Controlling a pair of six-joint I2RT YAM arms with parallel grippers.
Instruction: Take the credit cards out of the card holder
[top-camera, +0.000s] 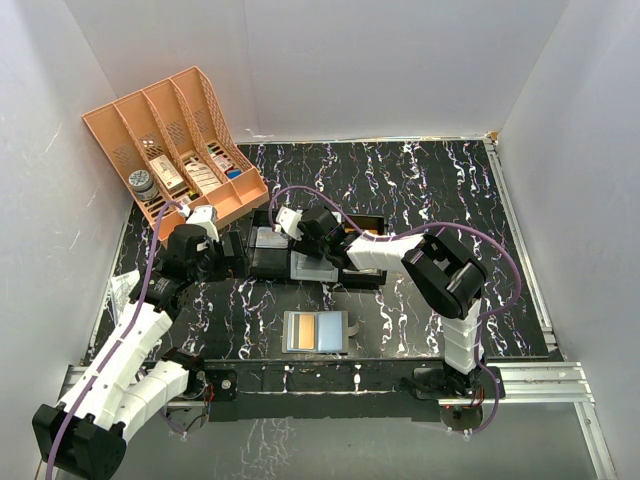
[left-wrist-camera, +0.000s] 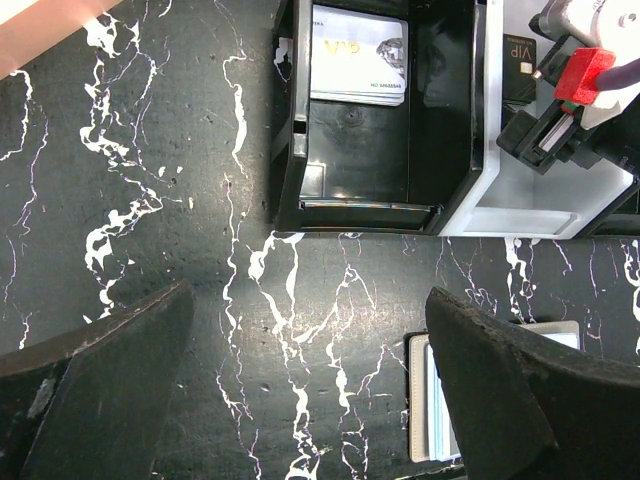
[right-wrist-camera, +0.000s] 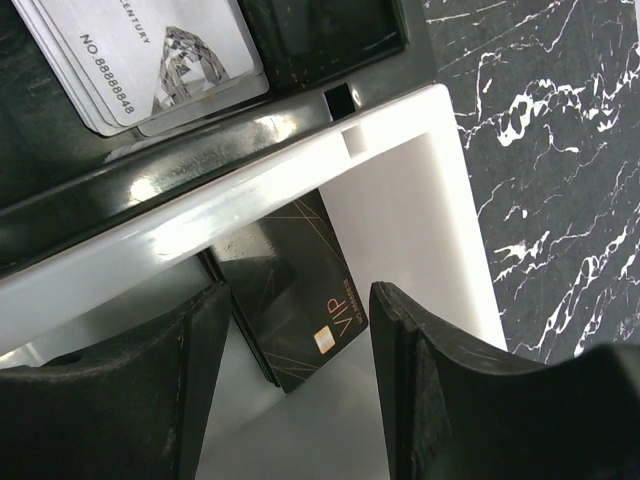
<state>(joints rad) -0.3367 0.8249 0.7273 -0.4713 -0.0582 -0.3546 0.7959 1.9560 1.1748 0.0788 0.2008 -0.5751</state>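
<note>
On the black, white-veined table (top-camera: 450, 220), all work is near the middle.

- Left arm (top-camera: 130, 345): reaches in from the near-left corner. Its wrist is just left of the trays.
- Right arm (top-camera: 445, 270): rises from its base at the near edge, folds and reaches left across the trays.
- Peach rack (top-camera: 170, 140): far-left corner, slanted, with small boxes (top-camera: 190, 170) in its compartments. Well apart from the right gripper, but close to the left.
- Black tray (left-wrist-camera: 290, 120): centre of the table, side by side with the white tray (right-wrist-camera: 400, 200), walls touching.
- Card holder (top-camera: 316, 332): lies open and flat near the front edge, between the two arm bases and apart from the trays. Its left panel shows gold-orange and its right panel pale blue. Whether those faces are cards or the case itself, I cannot tell.
- Pale grey cards (left-wrist-camera: 358, 55): a small fanned stack lying flat at one end of the black tray.
- Dark card (right-wrist-camera: 295, 320): marked VIP, lying in the white tray, one end tucked under the rim.
- Left gripper (left-wrist-camera: 308, 292): jaws spread wide over bare table just short of the black tray, nothing between them.
- Right gripper (right-wrist-camera: 300, 290): jaws parted inside the white tray, one finger on either side of the dark card. No squeeze on the card is visible.
</note>
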